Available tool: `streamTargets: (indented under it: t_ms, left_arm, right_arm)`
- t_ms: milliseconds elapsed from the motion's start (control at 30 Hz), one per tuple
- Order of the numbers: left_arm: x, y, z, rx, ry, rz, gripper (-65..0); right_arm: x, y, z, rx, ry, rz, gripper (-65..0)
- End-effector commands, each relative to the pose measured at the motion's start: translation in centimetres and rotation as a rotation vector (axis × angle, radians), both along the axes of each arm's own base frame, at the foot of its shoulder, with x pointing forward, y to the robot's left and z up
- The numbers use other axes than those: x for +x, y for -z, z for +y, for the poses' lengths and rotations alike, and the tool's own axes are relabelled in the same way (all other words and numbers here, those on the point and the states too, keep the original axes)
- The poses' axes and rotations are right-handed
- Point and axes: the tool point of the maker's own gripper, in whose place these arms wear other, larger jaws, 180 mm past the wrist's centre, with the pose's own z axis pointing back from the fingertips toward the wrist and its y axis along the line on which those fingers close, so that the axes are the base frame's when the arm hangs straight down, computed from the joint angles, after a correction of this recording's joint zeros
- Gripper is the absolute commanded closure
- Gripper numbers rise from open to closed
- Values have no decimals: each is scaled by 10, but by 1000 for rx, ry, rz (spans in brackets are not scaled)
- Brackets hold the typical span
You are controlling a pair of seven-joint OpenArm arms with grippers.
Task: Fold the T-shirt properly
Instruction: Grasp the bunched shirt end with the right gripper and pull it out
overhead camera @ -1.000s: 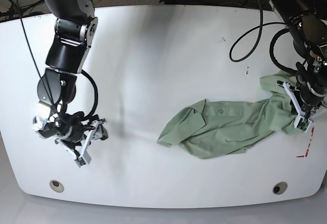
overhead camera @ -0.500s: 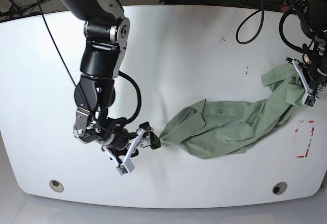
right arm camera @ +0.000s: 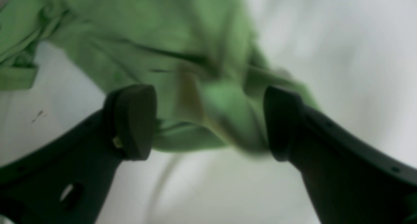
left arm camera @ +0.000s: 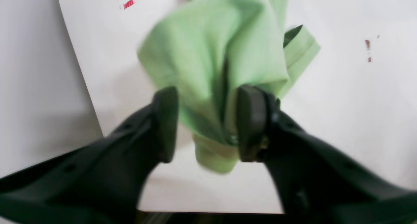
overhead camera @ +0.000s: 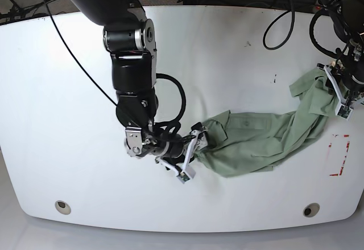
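Since a second ago, the right gripper [overhead camera: 190, 154] has swept in from the tabletop's [overhead camera: 170, 45] 9 o'clock side to the shirt's near corner, and the left gripper [overhead camera: 343, 95] has parted after being clamped. Nearest, the right wrist view shows spread jaws straddling a soft bunched corner without yet pinching it; motion blur hides whether a pad touches cloth. Toward 3 o'clock, the left jaws stand partly apart with a lifted fold between them, cloth against one pad, so whether it is gripped or being let go I cannot tell. The shirt [overhead camera: 256, 139] lies crumpled in a long arc from centre to 3 o'clock: pale sage-green knit, limp, creased, collar and placket up. Folding proper has probably not begun; this looks like regrasping to spread it flat.
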Motion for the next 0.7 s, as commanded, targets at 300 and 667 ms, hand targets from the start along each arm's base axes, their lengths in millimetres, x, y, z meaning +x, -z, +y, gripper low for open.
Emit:
streamTargets:
  t_ms: [300, 667]
  left_arm:
    - [6, -12, 3, 23, 8, -38, -15]
    - [7, -13, 3, 26, 9, -37, -65]
  right_arm:
    - [13, -10, 13, 111, 22, -61, 0]
    - [-6, -8, -82, -85, 128, -102, 0]
